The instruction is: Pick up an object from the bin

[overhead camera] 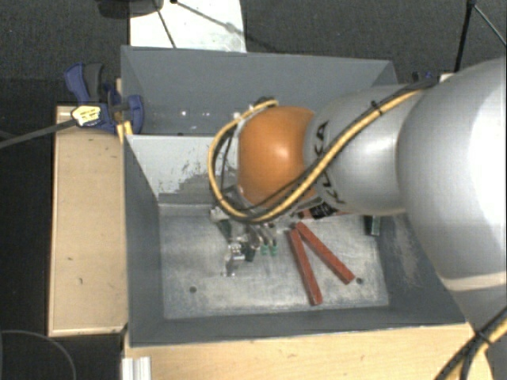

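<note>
My gripper (236, 253) hangs low over the middle of the bin floor, just below the arm's orange cover. Its metal tip is close to the bare floor, and I see nothing under it. A pair of red tongs (314, 263) lies just to its right. The two long arms of the tongs meet near the gripper and splay toward the bin's front right. A small dark green thing (371, 226) lies by the right wall, partly hidden by the arm.
The thick silver arm reaches in from the right and covers the back right of the bin. Bare scuffed floor lies to the left of the gripper and in front of it.
</note>
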